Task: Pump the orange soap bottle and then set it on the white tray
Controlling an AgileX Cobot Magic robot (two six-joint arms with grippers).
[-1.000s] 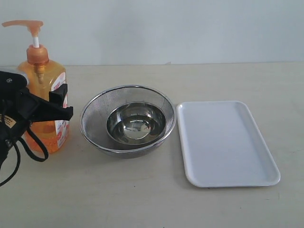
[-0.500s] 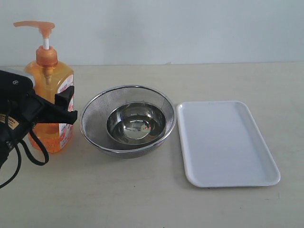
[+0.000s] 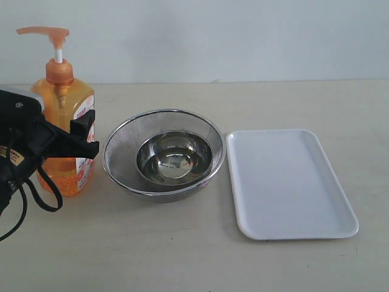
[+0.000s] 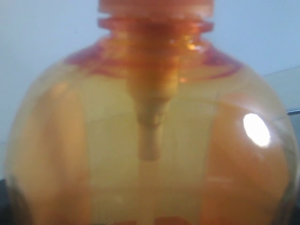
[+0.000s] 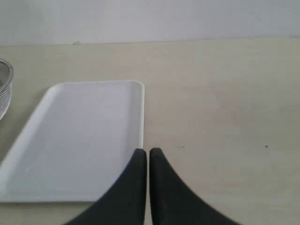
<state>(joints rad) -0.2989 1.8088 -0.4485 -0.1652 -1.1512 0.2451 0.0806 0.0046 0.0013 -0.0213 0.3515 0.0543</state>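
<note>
The orange soap bottle [image 3: 61, 100] stands upright at the far left of the table, its pump head raised on the white stem. My left gripper [image 3: 82, 139] is closed round the bottle's body from the left; one black finger lies across the label side, the other is hidden behind the bottle. The bottle [image 4: 150, 140] fills the left wrist view. The white tray [image 3: 285, 182] lies flat to the right with nothing on it. My right gripper [image 5: 148, 152] is shut and holds nothing, above the table by the tray's [image 5: 84, 136] long edge; it is outside the exterior view.
A round steel mesh bowl [image 3: 163, 152] with a smaller steel bowl inside sits between bottle and tray, close to both. Its rim [image 5: 4, 89] shows at the edge of the right wrist view. A pale wall stands behind the table.
The bottle and my left gripper shifted a little to the right, toward the mesh bowl, in the first half second, then stayed still. The right gripper has not changed.
</note>
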